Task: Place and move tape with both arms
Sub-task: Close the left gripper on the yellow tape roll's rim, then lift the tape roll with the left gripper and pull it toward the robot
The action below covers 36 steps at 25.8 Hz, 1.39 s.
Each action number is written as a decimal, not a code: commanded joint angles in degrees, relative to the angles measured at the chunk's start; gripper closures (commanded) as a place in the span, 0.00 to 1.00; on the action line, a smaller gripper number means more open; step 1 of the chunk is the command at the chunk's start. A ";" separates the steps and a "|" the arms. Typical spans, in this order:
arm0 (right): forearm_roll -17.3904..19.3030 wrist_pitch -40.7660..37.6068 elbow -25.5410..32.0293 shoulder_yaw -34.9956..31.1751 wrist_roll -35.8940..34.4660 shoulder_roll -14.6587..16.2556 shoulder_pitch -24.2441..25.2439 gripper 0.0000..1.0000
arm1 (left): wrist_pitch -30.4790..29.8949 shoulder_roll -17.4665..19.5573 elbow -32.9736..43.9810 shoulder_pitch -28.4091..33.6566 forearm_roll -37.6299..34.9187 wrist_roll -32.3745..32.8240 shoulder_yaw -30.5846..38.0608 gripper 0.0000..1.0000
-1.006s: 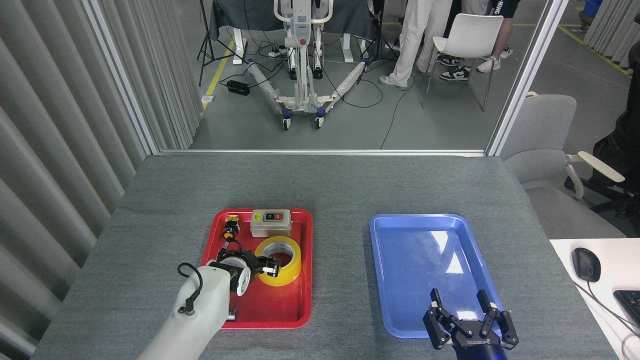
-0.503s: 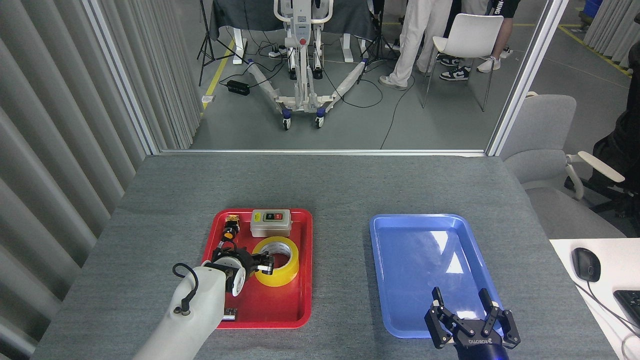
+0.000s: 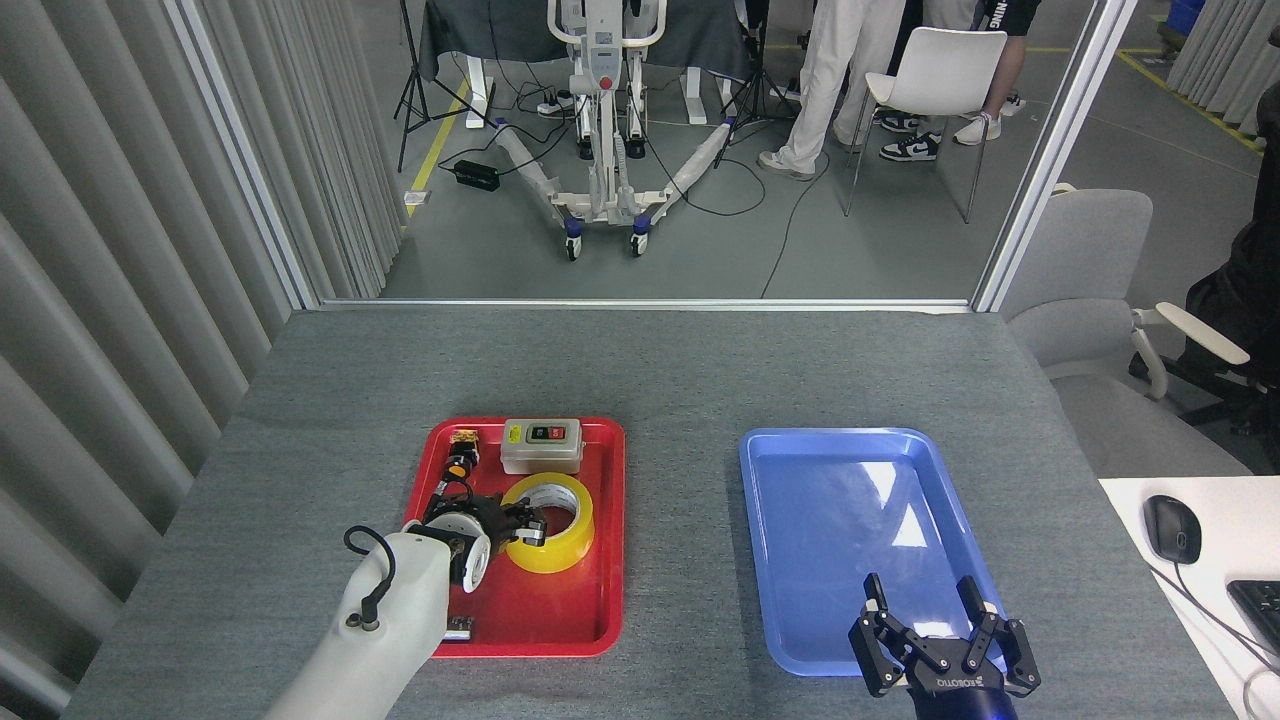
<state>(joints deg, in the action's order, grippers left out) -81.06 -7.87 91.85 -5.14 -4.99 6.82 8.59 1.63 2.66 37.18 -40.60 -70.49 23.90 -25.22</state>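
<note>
The tape [image 3: 566, 541], a yellow roll with a white core, lies flat in the red tray [image 3: 613, 560] at the table's front left. My left gripper [image 3: 528, 527] reaches in from the left and grips the roll's left wall, one finger inside the core and one outside. My right gripper [image 3: 935, 603] stands open at the bottom right, fingers pointing away from me over the near end of the blue tray [image 3: 840, 520], with nothing between them.
The red tray also holds a grey switch box [image 3: 541, 445] at its far end and a small orange-and-black button part [image 3: 460, 462] at its far left. A mouse [image 3: 1172, 528] and keyboard [image 3: 1262, 605] sit on a white desk to the right. People stand beyond the table.
My left gripper and the tape have shifted together a little to the left inside the red tray. The right gripper has barely moved.
</note>
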 commanded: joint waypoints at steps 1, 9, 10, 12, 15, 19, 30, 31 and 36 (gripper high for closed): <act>0.02 -0.57 0.00 0.13 -2.04 0.13 -0.16 0.00 | -0.22 0.15 0.09 0.00 -0.08 0.19 0.00 0.60; 0.37 0.05 0.00 -0.05 -3.19 -0.05 -0.16 0.00 | -0.22 0.06 0.09 0.00 -0.08 0.27 0.00 0.67; 0.37 0.05 0.00 -0.13 -3.19 -0.05 -0.07 0.00 | -0.13 0.06 0.18 0.00 -0.08 0.27 0.00 0.69; 0.37 0.05 0.00 -0.05 -3.10 -0.05 0.02 0.00 | -0.13 0.06 0.26 0.00 -0.08 0.27 0.00 0.72; 0.37 -0.04 0.00 0.04 -3.10 -0.57 -0.16 0.00 | 0.13 0.15 0.70 0.00 0.00 0.36 0.09 0.72; 0.46 0.31 0.00 0.04 -3.01 -1.01 -0.33 0.00 | 0.57 0.77 2.29 0.00 0.27 0.45 0.79 0.72; 1.43 0.66 0.18 0.04 -2.92 -0.40 -0.24 0.00 | -3.38 4.28 8.17 2.20 13.10 2.21 7.47 0.86; 1.43 0.66 0.18 0.13 -2.84 -0.49 -0.24 0.00 | -4.97 4.81 9.40 2.90 14.42 4.05 8.79 0.90; 1.43 1.98 0.70 0.13 -2.92 -0.75 -0.16 0.00 | -10.77 6.13 16.52 8.44 26.37 11.79 14.85 0.94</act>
<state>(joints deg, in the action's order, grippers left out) -79.63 -6.66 92.27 -5.03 -7.88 6.20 8.37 -6.32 7.83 49.92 -35.09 -51.37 32.01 -13.53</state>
